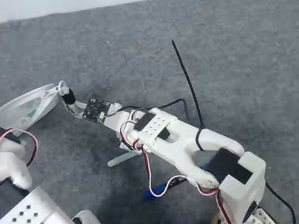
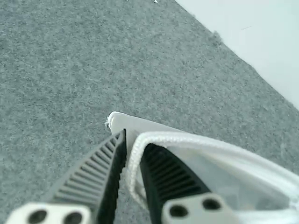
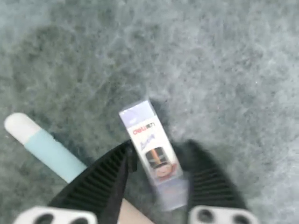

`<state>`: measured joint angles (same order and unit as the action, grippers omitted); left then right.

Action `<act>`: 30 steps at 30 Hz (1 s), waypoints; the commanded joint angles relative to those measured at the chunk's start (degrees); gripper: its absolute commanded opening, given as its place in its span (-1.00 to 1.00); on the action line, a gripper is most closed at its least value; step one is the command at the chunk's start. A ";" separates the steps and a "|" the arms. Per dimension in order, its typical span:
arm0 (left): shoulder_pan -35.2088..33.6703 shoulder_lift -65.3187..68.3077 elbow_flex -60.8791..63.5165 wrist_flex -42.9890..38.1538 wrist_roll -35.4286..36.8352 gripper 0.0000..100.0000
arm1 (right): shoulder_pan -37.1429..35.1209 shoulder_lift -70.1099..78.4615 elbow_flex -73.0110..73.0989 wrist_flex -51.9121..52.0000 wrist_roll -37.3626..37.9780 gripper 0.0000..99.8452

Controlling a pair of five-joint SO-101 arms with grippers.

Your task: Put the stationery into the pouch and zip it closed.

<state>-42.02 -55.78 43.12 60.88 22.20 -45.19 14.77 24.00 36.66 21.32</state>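
In the high view, the pouch (image 1: pixel 23 106) sits at the far left of the desk (image 1: pixel 241 46), by my left arm. The right arm (image 1: pixel 170 137) stretches over a pale pen (image 1: pixel 121 159), and a blue pen (image 1: pixel 162 189) lies nearer its base, so at least 2 pens are outside the pouch.

In the left wrist view, my left hand (image 2: pixel 131 140) is pinched narrow on the pouch (image 2: pixel 224 158), gripping its white rim. That is a thin hold. I judge that any tug could pull the rim free and let the mouth sag.

In the right wrist view, my right hand (image 3: pixel 159 148) is partly open and straddles a small box (image 3: pixel 145 126). 1 jaw touches the box and a sliver of gap shows at the other. The box lies slanted to the jaws, so closing may twist it or squirt it out. The pale pen (image 3: pixel 46 147) just beside could get knocked away.
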 commanded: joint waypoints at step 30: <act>4.48 -1.41 -2.15 0.09 -2.02 -0.98 | 11.03 -29.93 3.08 10.07 -27.60 -0.97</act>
<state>-40.44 -55.78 43.12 60.88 22.11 -34.99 -7.21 26.99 46.95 -5.49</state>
